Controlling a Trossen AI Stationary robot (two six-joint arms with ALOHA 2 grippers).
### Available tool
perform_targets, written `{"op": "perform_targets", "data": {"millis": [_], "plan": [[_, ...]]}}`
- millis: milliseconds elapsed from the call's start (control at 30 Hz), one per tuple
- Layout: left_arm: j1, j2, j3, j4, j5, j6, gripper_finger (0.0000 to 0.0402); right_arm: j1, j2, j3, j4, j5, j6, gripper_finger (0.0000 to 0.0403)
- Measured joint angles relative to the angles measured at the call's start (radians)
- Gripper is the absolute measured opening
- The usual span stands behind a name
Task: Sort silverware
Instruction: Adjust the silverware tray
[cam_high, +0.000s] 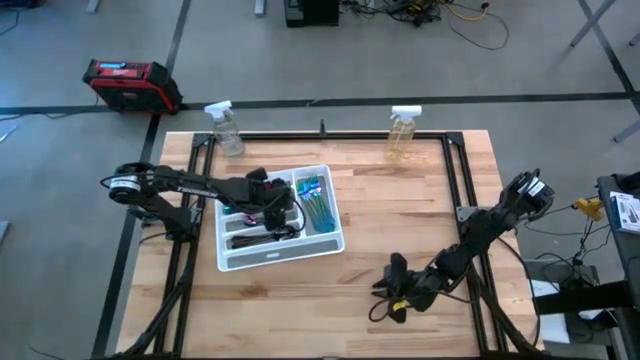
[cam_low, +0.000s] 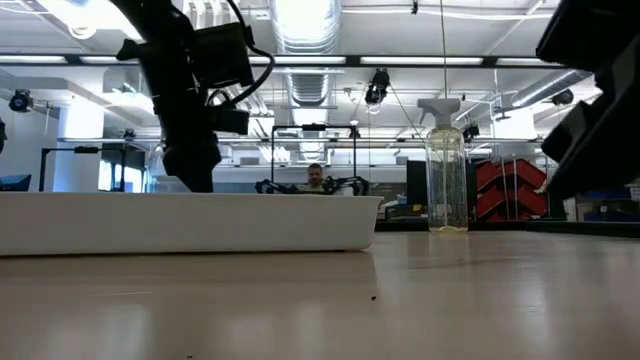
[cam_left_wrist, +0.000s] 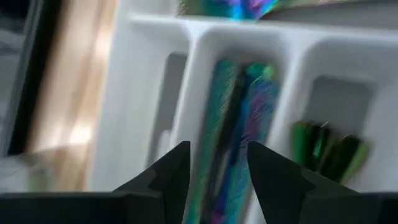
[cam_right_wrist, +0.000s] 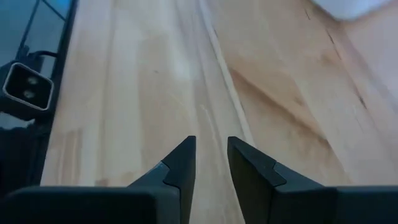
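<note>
The left hand (cam_high: 272, 200), fingers parted and empty, hides part of the white tray (cam_high: 322, 243) left of centre, where the blurred silverware (cam_left_wrist: 239, 134) lies; the right hand (cam_right_wrist: 210, 163), slightly parted, hovers over bare bench (cam_high: 400, 215).

The right gripper (cam_right_wrist: 211, 163) hangs over the bare wooden bench (cam_right_wrist: 155, 81), its fingers slightly parted, holding nothing.

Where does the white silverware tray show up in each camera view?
High view: white tray left of centre on the table, under the left hand.
Low view: its long white wall fills the left.
Left wrist view: its compartments fill the frame.
Right wrist view: a white corner at the far edge, probably the tray.
Shared landmark: spray bottle.
</note>
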Motion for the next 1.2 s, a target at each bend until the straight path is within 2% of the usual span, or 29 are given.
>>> {"op": "perform_targets", "data": {"millis": [267,433,667,867,1200], "plan": [[-0.004,0.007,-0.010,0.138,0.161,0.031,0.0134,-0.025,0.000,0.019,-0.002,0.000,-0.060,0.0094],[0.004,0.022,-0.012,0.214,0.209,0.039,0.0119,-0.026,0.003,0.019,0.000,0.001,-0.078,0.0090],[0.017,0.141,-0.016,0.325,0.197,0.157,0.0118,-0.026,0.004,0.019,-0.002,0.002,-0.102,0.0073],[0.039,0.224,-0.008,0.495,0.259,0.199,0.0120,-0.030,0.006,0.018,-0.002,0.007,-0.095,0.0060],[0.050,0.307,0.165,0.564,0.340,0.304,0.0119,-0.039,0.006,0.018,0.000,0.009,-0.101,0.0051]]}}
